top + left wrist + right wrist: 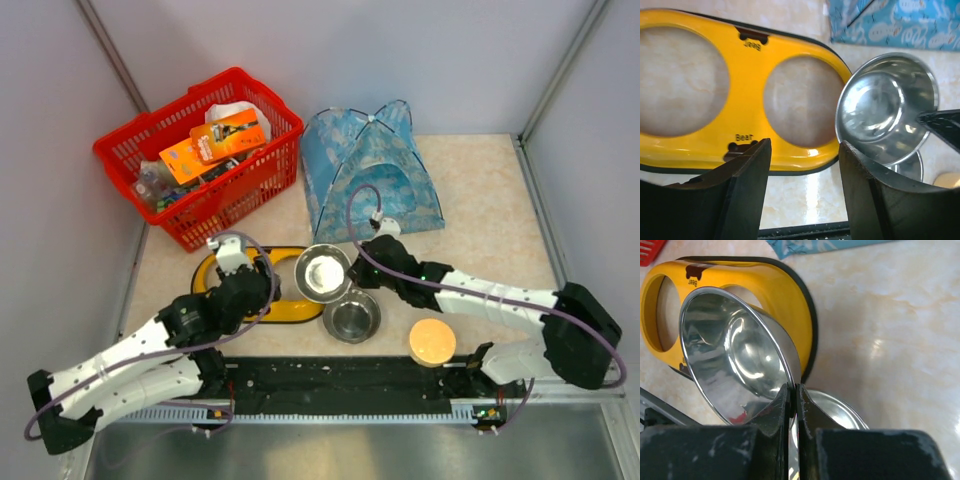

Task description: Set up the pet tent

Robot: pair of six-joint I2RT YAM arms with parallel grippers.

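The pet tent (370, 170) stands at the back of the table (480, 200) beside the red basket (235, 195), just beyond the right gripper (794, 392), clamped on the rim of a tilted steel bowl (735, 360), while the left gripper (805, 145), spread wide and empty, hovers farther off over the yellow stand (747, 75).
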